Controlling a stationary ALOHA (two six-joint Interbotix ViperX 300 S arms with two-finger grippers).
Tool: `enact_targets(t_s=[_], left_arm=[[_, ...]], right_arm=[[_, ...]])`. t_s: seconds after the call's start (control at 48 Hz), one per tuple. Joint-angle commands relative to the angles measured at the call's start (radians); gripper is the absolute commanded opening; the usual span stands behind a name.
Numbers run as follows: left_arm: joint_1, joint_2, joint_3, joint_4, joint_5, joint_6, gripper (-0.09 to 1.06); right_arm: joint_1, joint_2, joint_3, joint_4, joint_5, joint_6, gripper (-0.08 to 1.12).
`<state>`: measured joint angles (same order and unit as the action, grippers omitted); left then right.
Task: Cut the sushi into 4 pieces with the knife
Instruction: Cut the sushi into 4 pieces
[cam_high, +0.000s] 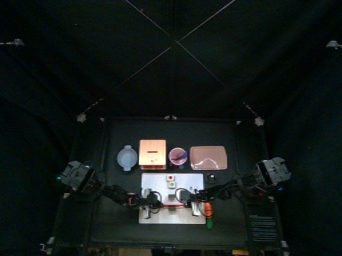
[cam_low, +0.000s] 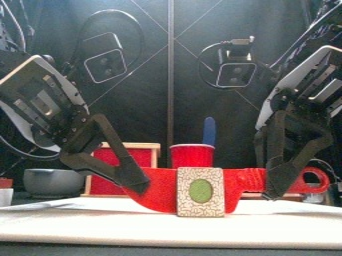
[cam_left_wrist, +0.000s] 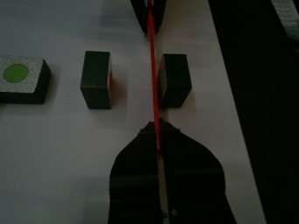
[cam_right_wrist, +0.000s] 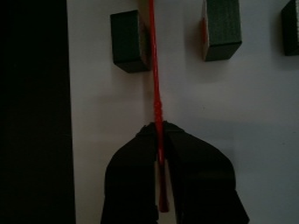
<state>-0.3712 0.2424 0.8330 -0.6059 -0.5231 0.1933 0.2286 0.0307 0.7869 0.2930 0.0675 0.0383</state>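
Observation:
A red toy knife (cam_low: 160, 184) lies level across the white cutting board (cam_low: 80, 206), held at both ends. My left gripper (cam_low: 134, 186) is shut on one end and my right gripper (cam_low: 274, 186) on the other. In the left wrist view the knife (cam_left_wrist: 153, 70) runs edge-on from my gripper (cam_left_wrist: 156, 131), through the gap between two dark green sushi blocks (cam_left_wrist: 97, 80) (cam_left_wrist: 176, 79). A third block (cam_left_wrist: 24, 79) shows its pale face with a green centre; it lies behind the other two. The right wrist view shows the knife (cam_right_wrist: 152, 70) between two blocks (cam_right_wrist: 128, 39) (cam_right_wrist: 222, 31).
Behind the board stand the red cup (cam_low: 195, 155) with a blue knife (cam_low: 209, 130), the wooden box (cam_low: 114, 158) and the blue-grey bowl (cam_low: 51, 181). The pink tray (cam_high: 210, 157) lies at the back right. Both arms crowd the board (cam_high: 163, 180).

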Motion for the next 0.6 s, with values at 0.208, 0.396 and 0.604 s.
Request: enact_targets(t_s=[0.208,0.396,0.604], left_arm=[[0.032,-0.176,0.054,-0.002,0.009,0.009,0.67],[0.044,-0.284,0.091,0.043,-0.005,0.012,0.68],[0.061,-0.390,0.152,0.098,-0.040,0.012,0.68]], right_arm=[[-0.025,-0.219,0.072,-0.014,0.089,-0.002,0.11],[-0.028,-0.402,0.163,0.026,0.193,0.002,0.11],[-0.075,-0.612,0.264,0.078,0.356,0.003,0.13]])
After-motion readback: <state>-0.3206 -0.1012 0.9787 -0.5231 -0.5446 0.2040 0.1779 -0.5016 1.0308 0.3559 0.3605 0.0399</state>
